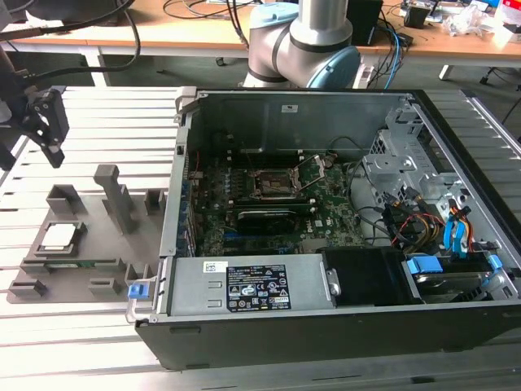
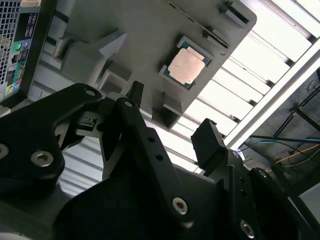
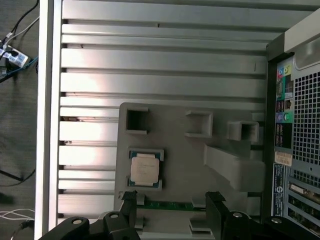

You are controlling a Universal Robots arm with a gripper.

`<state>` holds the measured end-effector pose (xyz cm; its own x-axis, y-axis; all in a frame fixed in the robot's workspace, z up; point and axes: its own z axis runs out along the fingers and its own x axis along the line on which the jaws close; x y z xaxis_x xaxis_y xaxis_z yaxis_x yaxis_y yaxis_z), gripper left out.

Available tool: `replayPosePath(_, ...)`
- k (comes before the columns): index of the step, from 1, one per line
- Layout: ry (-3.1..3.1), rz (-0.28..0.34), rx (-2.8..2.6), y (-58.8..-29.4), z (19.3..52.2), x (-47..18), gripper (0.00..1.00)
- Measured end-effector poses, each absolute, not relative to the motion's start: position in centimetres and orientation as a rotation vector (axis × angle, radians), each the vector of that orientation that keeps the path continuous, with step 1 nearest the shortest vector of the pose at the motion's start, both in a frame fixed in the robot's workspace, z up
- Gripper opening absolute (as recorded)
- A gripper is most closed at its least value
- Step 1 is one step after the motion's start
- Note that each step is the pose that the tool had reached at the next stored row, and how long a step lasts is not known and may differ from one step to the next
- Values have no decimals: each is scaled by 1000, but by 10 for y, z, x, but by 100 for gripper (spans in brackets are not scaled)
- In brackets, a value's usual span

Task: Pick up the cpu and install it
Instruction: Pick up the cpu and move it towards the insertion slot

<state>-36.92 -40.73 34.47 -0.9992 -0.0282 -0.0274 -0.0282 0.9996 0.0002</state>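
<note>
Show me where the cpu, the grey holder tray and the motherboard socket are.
cpu (image 3: 145, 169): first wrist view, middle of its silver top.
grey holder tray (image 3: 182, 160): first wrist view, bare flat floor.
motherboard socket (image 1: 275, 186): exterior view, centre of its square.

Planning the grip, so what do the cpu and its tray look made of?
The cpu is likely metal on top: pale silver with a soft sheen and a thin darker edge. The tray is probably plastic: uniform matte grey with blocky moulded-looking posts.

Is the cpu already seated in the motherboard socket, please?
No, in the exterior view the cpu lies in the grey holder tray, outside the computer case.
</note>
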Motion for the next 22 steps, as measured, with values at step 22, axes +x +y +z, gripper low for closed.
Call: replayPosePath(22, 3114, 1, -44, -407, 325, -369, 66)
